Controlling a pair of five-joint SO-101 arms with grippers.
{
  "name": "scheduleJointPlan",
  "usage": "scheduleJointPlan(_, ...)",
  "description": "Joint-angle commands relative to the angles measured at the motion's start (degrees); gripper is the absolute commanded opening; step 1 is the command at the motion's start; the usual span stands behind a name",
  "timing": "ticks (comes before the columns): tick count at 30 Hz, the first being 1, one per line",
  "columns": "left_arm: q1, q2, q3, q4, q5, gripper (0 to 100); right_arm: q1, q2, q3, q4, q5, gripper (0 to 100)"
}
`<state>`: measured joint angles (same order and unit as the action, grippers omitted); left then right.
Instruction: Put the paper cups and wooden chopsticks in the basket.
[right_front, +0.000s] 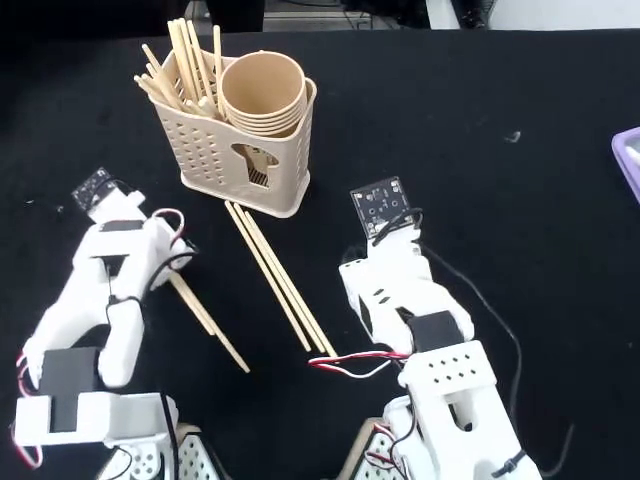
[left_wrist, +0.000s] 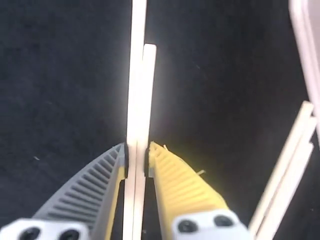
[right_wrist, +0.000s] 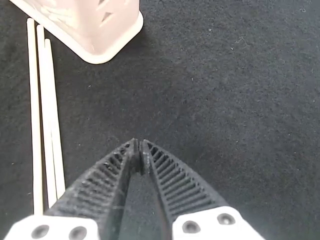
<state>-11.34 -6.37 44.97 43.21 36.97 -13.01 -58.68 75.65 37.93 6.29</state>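
Basket (right_front: 215, 165): beige plastic, perforated walls, upright, far left of centre.
Paper cups (right_front: 263, 92): brown, nested stack, upright in the basket's right half.
Wooden chopsticks: bundle (right_front: 185, 60) standing tilted in the basket's left half. Three loose sticks (right_front: 280, 280) lie side by side, from the basket's foot toward near right. Near-left pair (right_front: 208, 320) is pinched between the left gripper (left_wrist: 136, 160) fingers.

Soft, even light falls from above on the black worktop (right_front: 520, 230), which soaks it up and shows hardly any shadow. The stacked paper cups (right_front: 263, 92) are bright at the rim and dim inside. In the left wrist view the chopsticks (left_wrist: 137, 100) in the left gripper (left_wrist: 136, 160) glare nearly white, their grain washed out. In the right wrist view the basket (right_wrist: 100, 40) throws a faint, soft-edged shadow beside its corner.
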Motion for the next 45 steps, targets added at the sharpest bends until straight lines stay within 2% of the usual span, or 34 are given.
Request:
scheduleJointPlan(1,-5.2,-4.2,-6.0,5.3,-4.7,3,-0.4,-0.2,-0.5,-1.2,0.5,1.5)
scheduleJointPlan(5,-8.2,-13.0,-11.3,13.3,-7.2,3,-0.4,-0.2,-0.5,-1.3,0.5,1.5)
scheduleJointPlan(10,-9.3,-23.6,-13.8,13.5,-11.4,3,-0.4,-0.2,-0.6,-1.3,0.5,1.5)
scheduleJointPlan(13,-9.2,-29.5,-15.2,9.8,-15.6,3,-0.4,-0.1,-0.5,-1.3,0.5,1.5)
scheduleJointPlan(17,-9.4,-37.6,-15.6,0.1,-18.7,3,-0.4,0.0,-0.5,-1.3,0.5,1.5)
scheduleJointPlan(23,-9.0,-43.2,-16.2,-9.3,-11.7,3,-0.4,0.0,-0.5,-1.3,0.5,1.5)
scheduleJointPlan(26,-9.1,-43.3,-17.2,-16.8,-9.1,3,-0.4,0.0,-0.5,-1.3,0.5,1.5)
scheduleJointPlan(31,-8.9,-43.2,-20.4,-25.6,-8.9,3,-0.4,0.0,-0.5,-1.3,0.5,1.5)
scheduleJointPlan(36,-8.7,-43.0,-25.5,-27.7,-8.8,3,-0.4,0.0,-0.5,-1.3,0.5,1.5)
scheduleJointPlan(40,-2.8,-42.9,-28.4,-28.2,-9.3,3,-0.4,0.0,-0.5,-1.3,0.5,1.5)
scheduleJointPlan(43,2.5,-40.3,-29.5,-32.1,-9.8,3,-0.4,0.0,-0.5,-1.3,0.5,1.5)
scheduleJointPlan(45,4.5,-37.2,-31.3,-34.2,-12.8,3,-0.4,0.0,-0.4,-1.3,0.5,1.5)
